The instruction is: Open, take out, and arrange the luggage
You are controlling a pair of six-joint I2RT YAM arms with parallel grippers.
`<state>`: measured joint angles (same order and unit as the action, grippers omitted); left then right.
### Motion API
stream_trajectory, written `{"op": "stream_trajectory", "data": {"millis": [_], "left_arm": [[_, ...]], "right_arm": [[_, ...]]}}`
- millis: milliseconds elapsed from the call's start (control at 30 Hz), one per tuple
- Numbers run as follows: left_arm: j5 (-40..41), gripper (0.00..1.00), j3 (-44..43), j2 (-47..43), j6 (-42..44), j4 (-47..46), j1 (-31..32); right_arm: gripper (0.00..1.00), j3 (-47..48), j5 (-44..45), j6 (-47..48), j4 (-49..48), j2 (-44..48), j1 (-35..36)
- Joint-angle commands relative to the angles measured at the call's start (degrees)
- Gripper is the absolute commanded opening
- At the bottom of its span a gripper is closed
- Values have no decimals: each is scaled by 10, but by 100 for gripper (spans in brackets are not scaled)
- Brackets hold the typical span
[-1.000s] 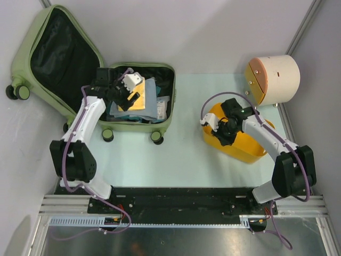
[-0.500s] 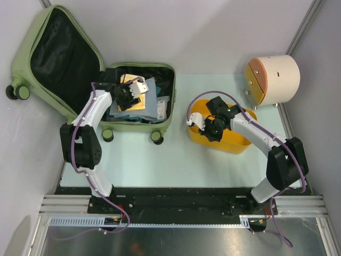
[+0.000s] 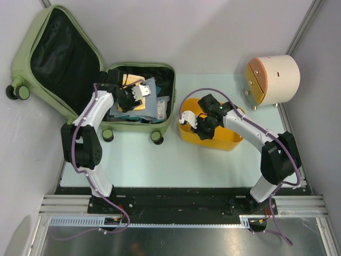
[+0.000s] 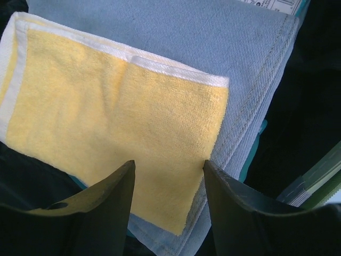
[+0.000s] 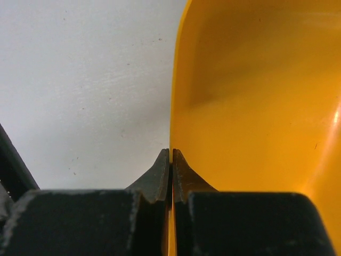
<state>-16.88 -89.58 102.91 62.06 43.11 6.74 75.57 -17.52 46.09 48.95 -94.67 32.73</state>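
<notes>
Luggage (image 3: 172, 101) is lying open at the far left of the bench (image 3: 160, 160), with its lid swung outward and its packed half facing up at me. I am hovering the left pincer (image 4: 168, 165) inside that packed half with its fingers apart and nothing gripped. The yellow towel (image 4: 117, 133) is sitting straight below it, on top of a folded denim piece (image 4: 213, 42). The towel's long axis is running roughly along the line between the two fingers, and its near corner is showing in the gap. I am judging that a straight drop and squeeze would bunch the cloth at that corner, so height matters more than sideways aim.

The left arm is plainly the nearer one. The right pincer (image 5: 170, 152) is working just outside the luggage, off its right-hand end wall, and is pinched together on the rim of the yellow basket (image 3: 224, 140). I am reading the basket as the drop-off spot, close beside the luggage.
</notes>
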Motion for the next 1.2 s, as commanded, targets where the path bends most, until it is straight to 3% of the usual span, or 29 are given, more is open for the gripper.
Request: {"op": "stream_trajectory", "data": {"millis": [0,233,300,400,500,533,633,800,967,1167], "left_arm": [[-33,60,7,-13,23,13,9],[-12,61,-2,17,13,13,9],[-10,58,-17,30,4,13,7],[-11,50,-33,36,-8,12,6],[-9,46,-45,44,-12,12,6],[-7,44,-50,49,-16,12,6],[-13,37,-62,45,-29,11,6],[-30,29,-66,20,-63,14,6],[-38,0,-67,7,-144,20,6],[-117,0,-80,-14,-341,24,5]], "right_arm": [[1,32,-36,1,-25,-6,11],[5,38,-40,-4,-34,-13,20],[9,39,-38,-6,-35,-12,19],[22,41,-33,-20,-37,-4,20],[42,43,-30,-49,-47,7,14],[54,44,-30,-59,-56,10,11],[68,48,-38,-108,-82,23,-6],[75,60,-66,-201,-132,39,-36],[75,77,-106,-355,-198,27,-64],[77,90,-102,-555,-257,-9,-77]]}}
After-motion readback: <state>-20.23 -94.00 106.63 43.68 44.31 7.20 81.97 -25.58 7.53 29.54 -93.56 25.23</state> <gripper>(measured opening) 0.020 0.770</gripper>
